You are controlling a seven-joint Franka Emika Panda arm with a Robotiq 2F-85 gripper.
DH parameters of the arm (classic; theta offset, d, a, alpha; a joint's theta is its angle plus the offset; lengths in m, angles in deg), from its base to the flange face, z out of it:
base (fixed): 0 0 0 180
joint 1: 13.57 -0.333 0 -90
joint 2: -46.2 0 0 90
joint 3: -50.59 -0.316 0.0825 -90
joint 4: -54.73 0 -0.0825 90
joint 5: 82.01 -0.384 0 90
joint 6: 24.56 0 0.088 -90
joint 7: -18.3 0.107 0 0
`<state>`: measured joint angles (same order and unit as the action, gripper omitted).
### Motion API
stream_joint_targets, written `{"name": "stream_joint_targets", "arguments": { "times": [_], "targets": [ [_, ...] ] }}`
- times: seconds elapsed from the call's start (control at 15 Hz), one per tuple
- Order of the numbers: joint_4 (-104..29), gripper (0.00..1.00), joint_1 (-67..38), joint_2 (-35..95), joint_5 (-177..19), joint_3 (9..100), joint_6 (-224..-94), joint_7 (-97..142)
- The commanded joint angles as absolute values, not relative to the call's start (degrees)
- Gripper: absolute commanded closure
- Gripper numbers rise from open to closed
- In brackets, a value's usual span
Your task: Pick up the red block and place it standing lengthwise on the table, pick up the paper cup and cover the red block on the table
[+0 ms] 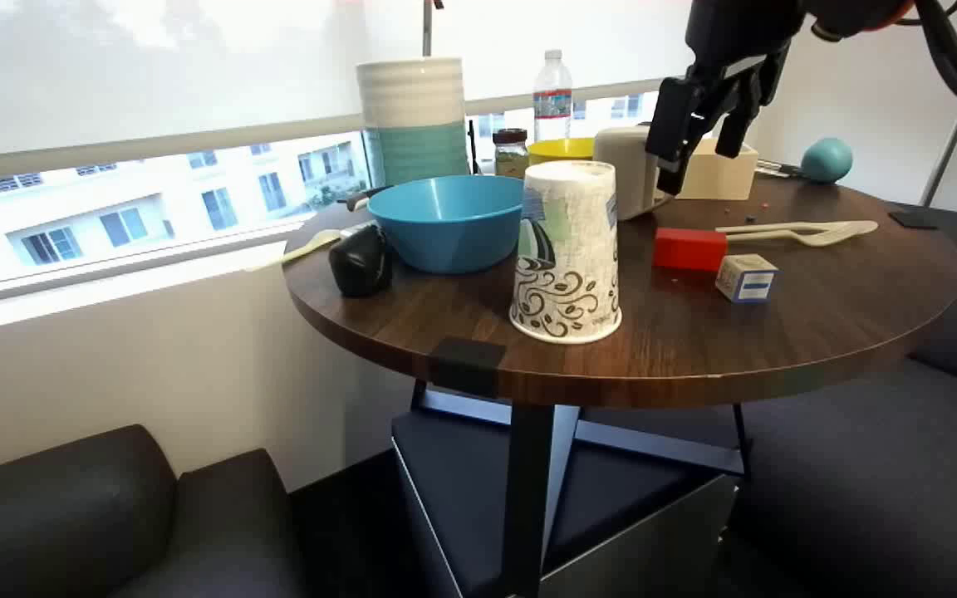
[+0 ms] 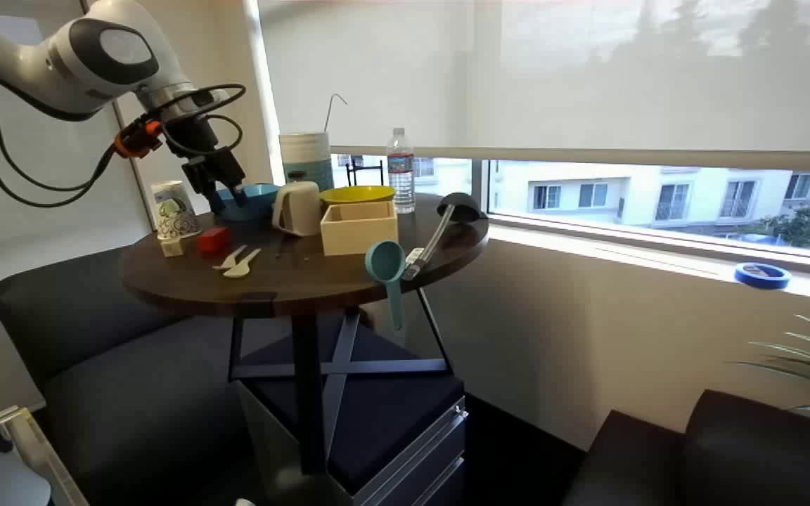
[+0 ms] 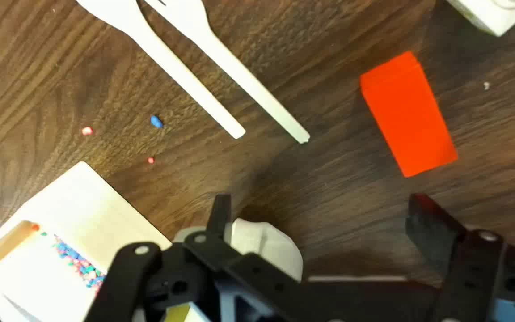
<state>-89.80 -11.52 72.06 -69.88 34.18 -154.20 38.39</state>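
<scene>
Neither half of the task looks done. The red block (image 1: 690, 249) lies on its long side on the bench (image 1: 852, 286), right of centre in an exterior view and in the upper right of the wrist view. The paper cup (image 1: 568, 257) stands rim down near the middle of an exterior view, well apart from the block, covering nothing. The tool (image 3: 320, 210) is above the bench, its fingers spread wide and holding nothing. What seems left is to grip the block, stand it on end, then lift the cup and lower it over. The cup's upside-down pose suits that last step.

A small grey-white cube (image 3: 499, 13), in the top right corner of the wrist view, sits near one end of the block, not touching it. Handles of two pale pieces of cutlery (image 3: 253, 87) run from the upper left toward the block and stop short. Either could catch the cup's rim if the block is stood up there. In an exterior view, a pale mug (image 1: 621, 170) and a pale box (image 1: 713, 178) are behind the block, near the tool, and may limit low sideways moves.
</scene>
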Motion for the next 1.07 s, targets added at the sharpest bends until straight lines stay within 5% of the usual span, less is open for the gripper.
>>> {"name": "stream_joint_targets", "arguments": {
  "times": [0.0,1.0],
  "targets": [
    [-89.7,0.0,-12.87,71.87,-69.14,35.44,-153.99,38.94],
    [-91.91,0.0,-24.88,71.58,-79.94,43.87,-155.6,11.74]
  ]
}}
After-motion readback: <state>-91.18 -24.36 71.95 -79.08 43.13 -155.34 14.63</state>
